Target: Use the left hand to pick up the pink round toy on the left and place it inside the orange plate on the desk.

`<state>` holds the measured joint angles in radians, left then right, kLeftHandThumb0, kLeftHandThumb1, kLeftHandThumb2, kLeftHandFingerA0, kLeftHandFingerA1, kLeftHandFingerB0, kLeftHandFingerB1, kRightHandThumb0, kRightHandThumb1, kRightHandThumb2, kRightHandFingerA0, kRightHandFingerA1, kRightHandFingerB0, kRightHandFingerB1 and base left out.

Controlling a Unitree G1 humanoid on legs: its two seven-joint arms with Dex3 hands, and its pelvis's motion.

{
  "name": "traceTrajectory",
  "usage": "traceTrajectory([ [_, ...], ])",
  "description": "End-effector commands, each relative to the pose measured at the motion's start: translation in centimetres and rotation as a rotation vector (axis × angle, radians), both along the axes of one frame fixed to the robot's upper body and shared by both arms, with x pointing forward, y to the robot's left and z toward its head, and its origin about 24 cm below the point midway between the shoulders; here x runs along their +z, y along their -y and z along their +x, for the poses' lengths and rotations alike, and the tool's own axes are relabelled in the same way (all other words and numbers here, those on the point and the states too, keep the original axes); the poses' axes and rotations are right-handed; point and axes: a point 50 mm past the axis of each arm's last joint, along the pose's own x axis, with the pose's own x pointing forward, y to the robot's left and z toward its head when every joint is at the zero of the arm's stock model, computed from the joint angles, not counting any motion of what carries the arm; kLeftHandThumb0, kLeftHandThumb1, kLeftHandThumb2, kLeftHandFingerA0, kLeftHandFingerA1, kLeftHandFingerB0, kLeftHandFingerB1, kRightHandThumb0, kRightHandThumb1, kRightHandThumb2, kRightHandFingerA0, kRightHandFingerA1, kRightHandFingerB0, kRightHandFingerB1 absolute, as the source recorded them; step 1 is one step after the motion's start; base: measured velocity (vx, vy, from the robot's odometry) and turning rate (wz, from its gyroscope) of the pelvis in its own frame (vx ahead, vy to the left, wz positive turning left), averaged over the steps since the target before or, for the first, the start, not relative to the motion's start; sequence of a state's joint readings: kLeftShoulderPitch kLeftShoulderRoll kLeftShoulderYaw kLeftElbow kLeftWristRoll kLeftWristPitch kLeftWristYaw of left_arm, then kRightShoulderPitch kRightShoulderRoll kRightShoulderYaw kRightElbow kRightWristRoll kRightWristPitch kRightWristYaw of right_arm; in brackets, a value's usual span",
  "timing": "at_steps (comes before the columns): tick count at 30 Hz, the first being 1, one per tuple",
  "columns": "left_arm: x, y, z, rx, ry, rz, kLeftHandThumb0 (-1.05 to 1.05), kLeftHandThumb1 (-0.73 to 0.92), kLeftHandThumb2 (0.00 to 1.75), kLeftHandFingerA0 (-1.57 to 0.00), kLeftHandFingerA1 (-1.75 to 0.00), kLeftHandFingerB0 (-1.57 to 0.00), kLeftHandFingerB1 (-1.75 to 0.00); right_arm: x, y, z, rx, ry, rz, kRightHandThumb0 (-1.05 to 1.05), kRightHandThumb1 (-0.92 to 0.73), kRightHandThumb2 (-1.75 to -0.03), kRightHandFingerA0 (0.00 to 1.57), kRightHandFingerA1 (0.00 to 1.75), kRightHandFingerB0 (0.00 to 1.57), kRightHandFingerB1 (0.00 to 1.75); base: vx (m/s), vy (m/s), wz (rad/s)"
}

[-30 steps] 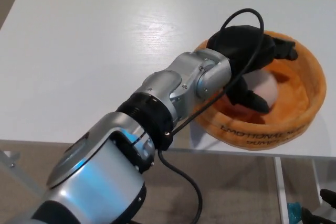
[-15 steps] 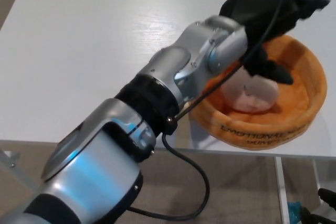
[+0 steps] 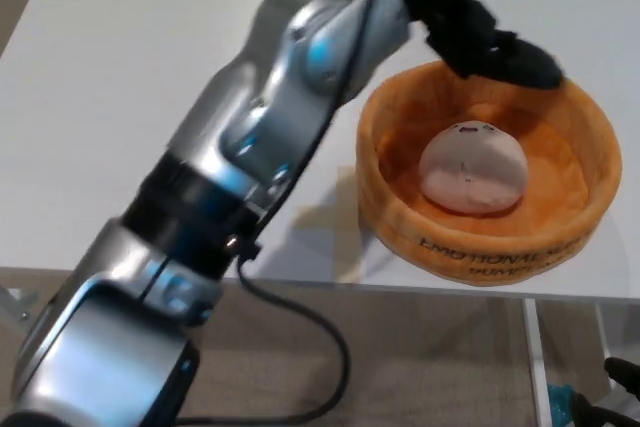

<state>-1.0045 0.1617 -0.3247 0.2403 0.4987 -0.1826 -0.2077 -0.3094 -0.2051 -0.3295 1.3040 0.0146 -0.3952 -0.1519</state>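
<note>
The pink round toy point(image 3: 472, 168) is sitting inside the orange plate point(image 3: 480, 247) on the white desk point(image 3: 120, 127). The left hand point(image 3: 480, 27) is hovering at the plate's 12 o'clock rim, fingers apart, holding nothing.

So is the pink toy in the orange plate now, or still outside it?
In. The toy lies on the plate's floor, ringed by its rim. The left hand is above the far rim, off the toy.

Pale pink round toy point(image 3: 472, 168), orange plate point(image 3: 400, 217) with dark lettering, white desk point(image 3: 120, 117), black left hand point(image 3: 480, 32)
</note>
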Motion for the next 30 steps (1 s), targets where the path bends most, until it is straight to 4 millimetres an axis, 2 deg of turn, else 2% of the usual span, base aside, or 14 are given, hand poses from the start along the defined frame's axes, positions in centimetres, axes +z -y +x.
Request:
traceTrajectory([
  [1, -3.0, -10.1, -5.8, -0.193, -0.163, -0.23, -0.28, 0.42, 0.63, -0.04, -0.2, -0.06, -0.28, -0.8, -0.4, -1.2, -0.047, -0.017, 0.038, -0.24, -0.39, -0.82, 0.27, 0.98, 0.22, 0.85, 0.0, 0.0, 0.0],
  [5, -7.2, -15.0, -7.9, -0.111, -0.292, -0.284, -0.27, 0.46, 0.56, -0.08, -0.25, -0.12, -0.27, -0.9, -0.2, -1.5, -0.039, -0.02, 0.033, -0.31, -0.34, -0.91, 0.34, 0.8, 0.28, 0.72, 0.0, 0.0, 0.0],
  [6, -9.2, -17.0, -8.5, -0.069, -0.358, -0.303, -0.19, 0.43, 0.9, -0.02, -0.51, 0.0, -0.47, -0.9, -0.1, -1.5, -0.039, -0.022, 0.031, -0.3, -0.32, -0.9, 0.35, 0.81, 0.29, 0.72, 0.0, 0.0, 0.0],
  [7, -9.6, -17.4, -8.7, -0.062, -0.374, -0.307, -0.19, 0.43, 0.9, -0.02, -0.51, 0.0, -0.47, -0.9, -0.1, -1.5, -0.04, -0.023, 0.031, -0.3, -0.32, -0.9, 0.35, 0.81, 0.29, 0.72, 0.0, 0.0, 0.0],
  [8, -10.6, -18.3, -9.1, -0.066, -0.423, -0.327, -0.27, 0.49, 0.55, -0.1, -0.29, -0.19, -0.28, -0.9, -0.1, -1.5, -0.039, -0.024, 0.029, -0.28, -0.36, -0.83, 0.28, 0.99, 0.23, 0.86, 0.0, 0.0, 0.0],
  [9, -12.3, -19.7, -9.8, -0.072, -0.53, -0.358, -0.25, 0.38, 0.89, -0.01, -0.49, 0.0, -0.47, -0.9, 0.0, -1.6, -0.036, -0.025, 0.029, -0.31, -0.33, -0.91, 0.33, 0.77, 0.3, 0.71, 0.0, 0.0, 0.0],
  [12, -14.9, -21.6, -11.4, -0.068, -0.699, -0.364, -0.27, 0.36, 0.88, -0.01, -0.49, 0.0, -0.47, -0.9, 0.3, -1.8, -0.036, -0.027, 0.021, -0.24, -0.39, -0.81, 0.27, 0.92, 0.24, 0.78, 0.0, 0.0, 0.0],
  [13, -15.2, -21.9, -11.7, -0.07, -0.719, -0.361, -0.47, 0.45, 0.62, -0.16, -0.37, -0.14, -0.32, -0.9, 0.4, -1.9, -0.038, -0.027, 0.02, -0.27, -0.38, -0.81, 0.26, 0.93, 0.24, 0.79, 0.0, 0.0, 0.0],
  [16, -16.0, -22.7, -12.4, -0.076, -0.766, -0.355, -0.43, 0.48, 0.55, -0.18, -0.33, -0.15, -0.28, -0.9, 0.5, -2.0, -0.043, -0.028, 0.019, -0.24, -0.38, -0.84, 0.26, 0.95, 0.24, 0.78, 0.0, 0.0, 0.0],
  [17, -16.2, -23.0, -12.7, -0.078, -0.788, -0.353, -0.43, 0.48, 0.55, -0.18, -0.33, -0.15, -0.28, -0.9, 0.5, -2.0, -0.045, -0.028, 0.019, -0.24, -0.38, -0.84, 0.26, 0.95, 0.24, 0.78, 0.0, 0.0, 0.0],
  [18, -17.0, -24.3, -13.8, -0.104, -0.891, -0.353, -0.23, 0.32, 0.86, -0.07, -0.51, -0.06, -0.49, -0.9, 0.5, -1.9, -0.04, -0.035, 0.003, -0.29, -0.34, -0.9, 0.35, 0.79, 0.3, 0.71, 0.0, 0.0, 0.0],
  [22, -16.9, -25.5, -14.9, -0.146, -0.992, -0.325, -0.22, 0.3, 0.86, -0.1, -0.52, -0.1, -0.5, -0.8, 0.5, -1.6, -0.041, -0.03, 0.02, -0.25, -0.39, -0.82, 0.28, 0.96, 0.23, 0.81, 0.0, 0.0, 0.0],
  [23, -17.0, -26.1, -15.3, -0.189, -1.106, -0.317, -0.29, 0.4, 0.53, -0.29, -0.37, -0.35, -0.33, -0.8, 0.5, -1.6, -0.045, -0.032, 0.017, -0.2, -0.31, -0.94, 0.42, 0.75, 0.33, 0.68, 0.0, 0.0, 0.0],
  [30, -17.8, -27.4, -15.9, -0.36, -1.392, -0.307, -0.22, 0.43, 0.51, -0.38, -0.45, -0.39, -0.34, -0.9, 0.5, -1.8, -0.041, -0.031, 0.014, -0.2, -0.39, -0.84, 0.26, 0.95, 0.23, 0.8, 0.0, 0.0, 0.0],
])
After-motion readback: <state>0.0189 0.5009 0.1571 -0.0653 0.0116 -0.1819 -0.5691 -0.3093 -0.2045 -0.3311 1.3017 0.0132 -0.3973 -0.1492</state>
